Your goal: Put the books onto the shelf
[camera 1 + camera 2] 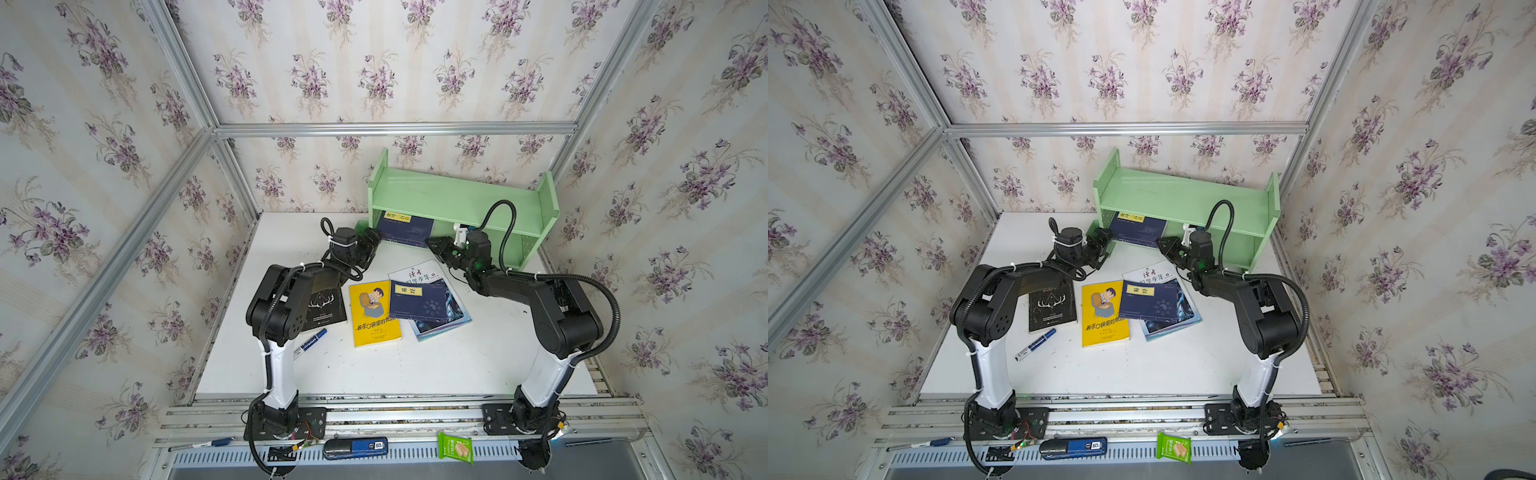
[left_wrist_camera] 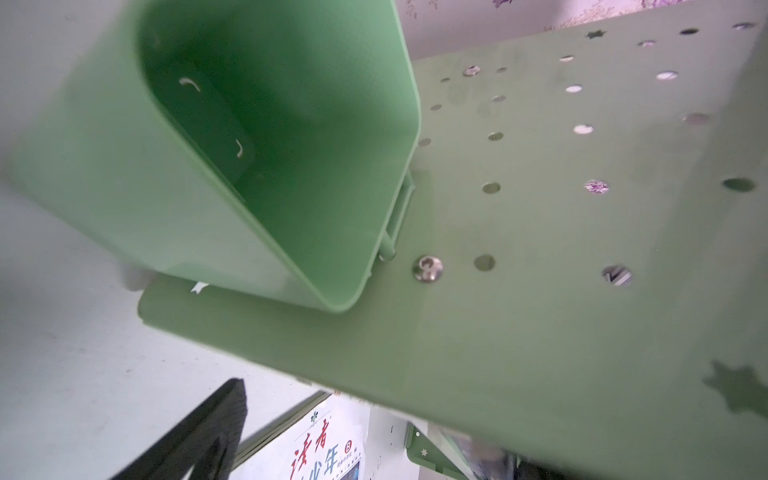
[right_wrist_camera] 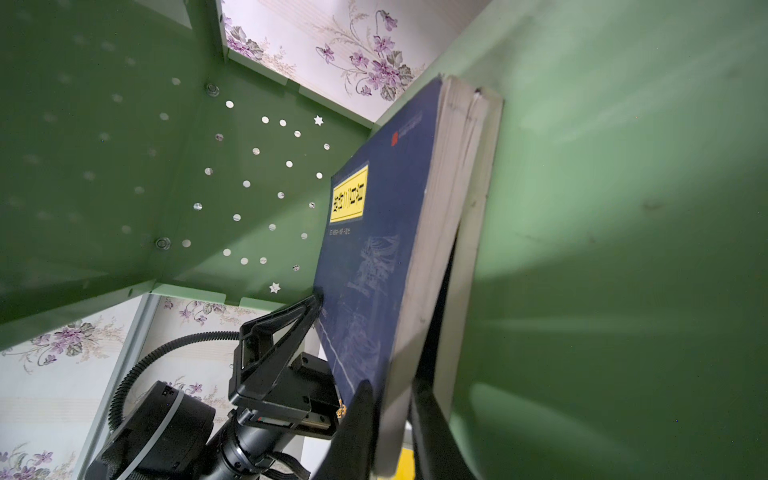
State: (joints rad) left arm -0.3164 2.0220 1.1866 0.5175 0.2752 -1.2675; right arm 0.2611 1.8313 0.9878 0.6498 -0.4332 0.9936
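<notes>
The pale green shelf [image 1: 457, 199] [image 1: 1183, 195] stands at the back right. A navy book [image 1: 405, 228] [image 3: 374, 232] with a yellow label lies on its lower tier and juts out at the front, on top of another book. My right gripper [image 1: 432, 245] [image 3: 392, 390] is shut on its page edge, one finger on the cover and one beneath. My left gripper [image 1: 374, 243] stands open at the book's other corner, by the shelf's green cup [image 2: 270, 145]. On the table lie a black antler book [image 1: 328, 309], a yellow one [image 1: 374, 313] and a navy one [image 1: 417, 301] resting on a white-blue one [image 1: 440, 328].
A blue marker [image 1: 309, 343] lies beside the left arm. On the front rail sit a green snack packet [image 1: 455, 448], a blue-black device [image 1: 355, 448] and a pen [image 1: 203, 444]. Papered walls close in the back and both sides.
</notes>
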